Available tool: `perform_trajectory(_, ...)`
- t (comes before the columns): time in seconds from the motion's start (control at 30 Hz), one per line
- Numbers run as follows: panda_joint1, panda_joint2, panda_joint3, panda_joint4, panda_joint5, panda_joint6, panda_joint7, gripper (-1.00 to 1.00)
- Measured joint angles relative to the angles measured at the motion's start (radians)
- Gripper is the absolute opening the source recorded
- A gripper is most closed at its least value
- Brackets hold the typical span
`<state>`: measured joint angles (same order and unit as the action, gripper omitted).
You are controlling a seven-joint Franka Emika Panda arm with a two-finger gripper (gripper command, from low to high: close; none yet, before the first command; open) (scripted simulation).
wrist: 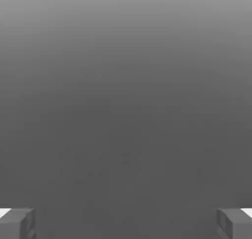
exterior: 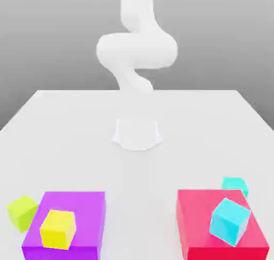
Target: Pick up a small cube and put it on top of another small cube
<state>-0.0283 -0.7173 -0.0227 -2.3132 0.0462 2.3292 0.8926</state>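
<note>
I see the small cube [exterior: 22,213] at the lower left, on the table [exterior: 80,130], just beside the purple block [exterior: 80,205]. Farther back the white arm [exterior: 136,50] bends. My gripper [wrist: 126,222] has its fingers [wrist: 17,222] spread wide, holding nothing.

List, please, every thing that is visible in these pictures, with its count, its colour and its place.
lime cube: one, yellow-green, on the table beside the purple block, at the exterior view's left.
yellow cube: one, on top of the purple block.
purple block: one, flat, front, the exterior view's left.
red block: one, flat, front, the exterior view's right.
cyan cubes: two, one on the red block, tilted; one behind it.
table: one, white.
arm: one, white, at the table's far middle.
gripper: one, grey fingers wide open, nothing between them.
</note>
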Motion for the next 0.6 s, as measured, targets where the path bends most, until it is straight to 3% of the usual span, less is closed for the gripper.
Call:
perform_trajectory(0.33, -0.131, 0.344, -0.055, -0.053, 0.158, 0.117, 0.404, 0.00)
perform_trajectory(0.6, -0.232, 0.606, -0.088, -0.096, 0.203, 0.216, 0.776, 0.00)
